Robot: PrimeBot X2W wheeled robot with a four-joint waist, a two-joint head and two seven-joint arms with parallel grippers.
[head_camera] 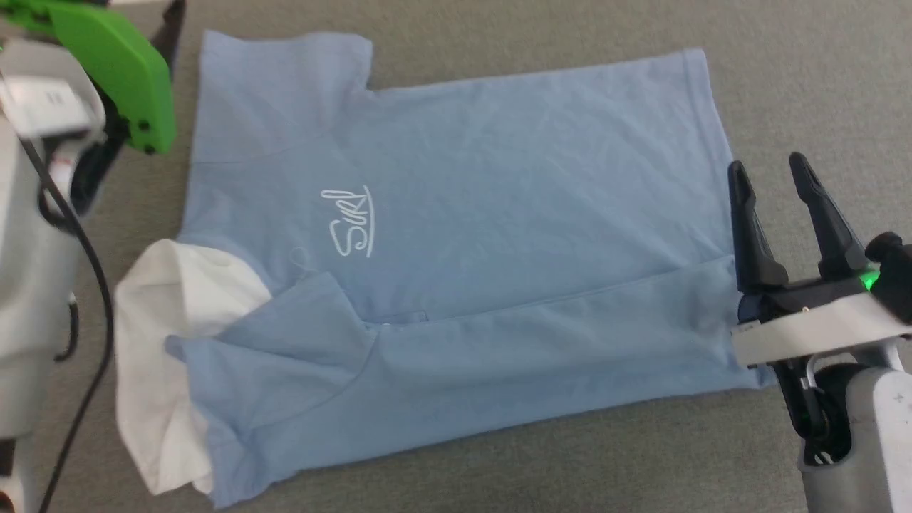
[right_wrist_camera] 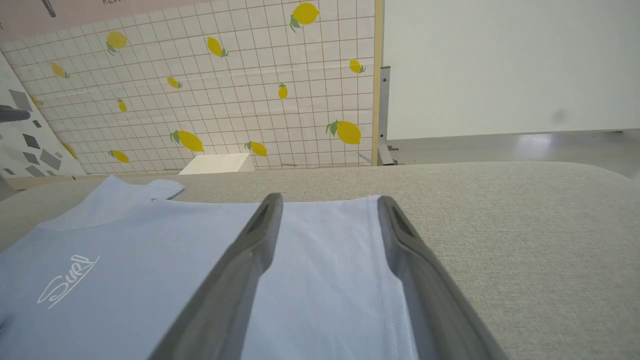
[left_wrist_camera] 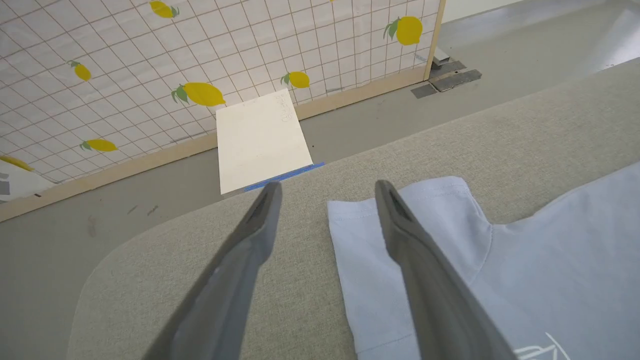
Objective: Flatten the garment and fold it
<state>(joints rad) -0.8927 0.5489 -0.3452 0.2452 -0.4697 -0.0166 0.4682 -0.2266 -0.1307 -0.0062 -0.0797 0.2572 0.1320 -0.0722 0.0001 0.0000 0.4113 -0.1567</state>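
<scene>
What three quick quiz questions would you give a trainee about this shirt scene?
1. True or false: the right gripper is gripping the shirt.
2. What colour is the logo? A white, B black, C red.
3. Fill in: the left gripper has its jaws ____.
Key: 1 false; 2 A; 3 open.

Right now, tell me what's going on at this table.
A two-armed robot is folding a light blue T-shirt on the grey table. The shirt lies spread out, with its near long edge folded over toward the middle and white fabric showing at the collar end. Both grippers are open and empty: the left gripper by the far sleeve, the right gripper at the hem end.
</scene>
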